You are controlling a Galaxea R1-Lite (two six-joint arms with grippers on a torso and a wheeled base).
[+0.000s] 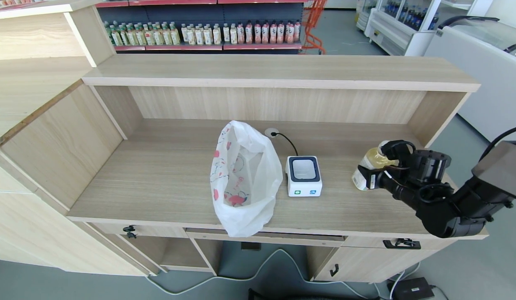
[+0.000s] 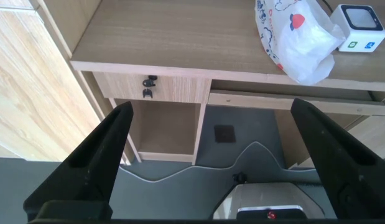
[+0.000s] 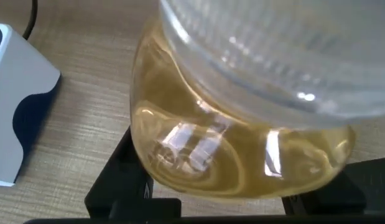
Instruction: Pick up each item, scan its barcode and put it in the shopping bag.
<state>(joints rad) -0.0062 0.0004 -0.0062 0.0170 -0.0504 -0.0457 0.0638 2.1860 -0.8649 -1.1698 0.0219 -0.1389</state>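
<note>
My right hand (image 1: 376, 164) is pinching the bottle (image 1: 371, 163), one finger on each side of its body, over the right end of the surface (image 1: 158, 179). The bottle holds a pale amber liquid, has a clear cap (image 1: 383, 146) and a label around its lower part, and it leans with the cap towards the back wall. From the right wrist I look down past the ribbed cap (image 3: 273, 50) onto the bottle (image 3: 242, 137), with the dark fingers (image 3: 117, 193) on either side below it and the wood grain behind. I cannot tell whether its base touches the surface.

The scanner (image 1: 304, 175), a small white box with a dark-framed window facing up, sits near the middle of the surface, well apart from the bottle and on its left. A black cable (image 1: 288, 142) runs from behind it to a round port at the back. A corner of the scanner (image 3: 18, 106) shows from the right wrist, close to the bottle.

The bag (image 1: 245, 179), white plastic with red print, stands open just beside the scanner on its other side, and its bottom sags over the front edge of the surface.

My left hand (image 2: 212, 107) hangs in front of the surface, higher than the front edge, fingers spread wide with nothing between them. From there I see the bag (image 2: 301, 43) bulging over the edge and the scanner (image 2: 360, 25) next to it
</note>
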